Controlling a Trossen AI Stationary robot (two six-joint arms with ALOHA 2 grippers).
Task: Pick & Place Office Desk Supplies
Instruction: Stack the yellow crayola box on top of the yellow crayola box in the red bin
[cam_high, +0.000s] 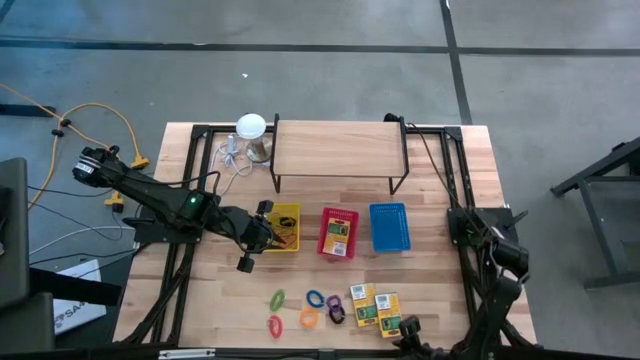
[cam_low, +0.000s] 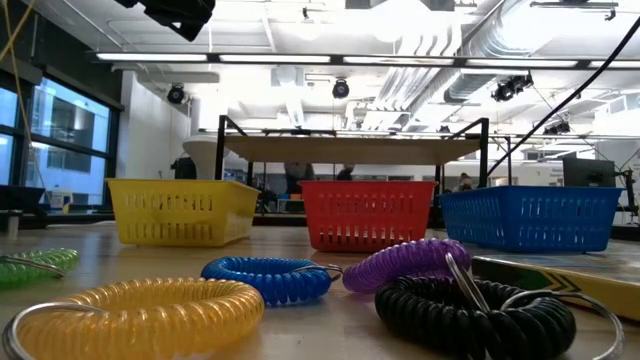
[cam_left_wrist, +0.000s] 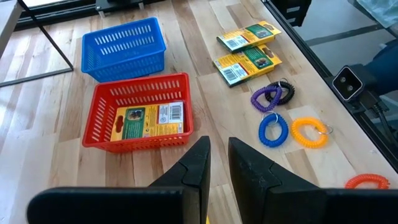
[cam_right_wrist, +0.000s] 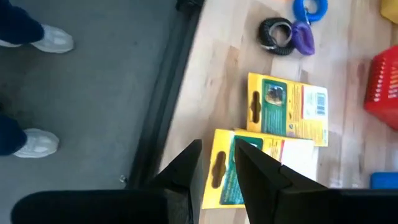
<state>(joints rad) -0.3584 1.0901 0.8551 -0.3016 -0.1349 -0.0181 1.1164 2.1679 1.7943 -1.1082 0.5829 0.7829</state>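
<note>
At the left of the overhead frame, the left arm (cam_high: 170, 205) is matte black and jointed, with a small green light glowing on one link. Its claw (cam_left_wrist: 219, 163) ends in two dark, flat, wedge-shaped fingers. The right arm (cam_high: 497, 262), at the right edge, is equally black, with dark cables bundled along it.

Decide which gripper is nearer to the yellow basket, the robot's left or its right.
The left. The left gripper hangs beside the yellow basket, by its front left corner. The right gripper is far across the table, near the front edge beside the card boxes.
</note>
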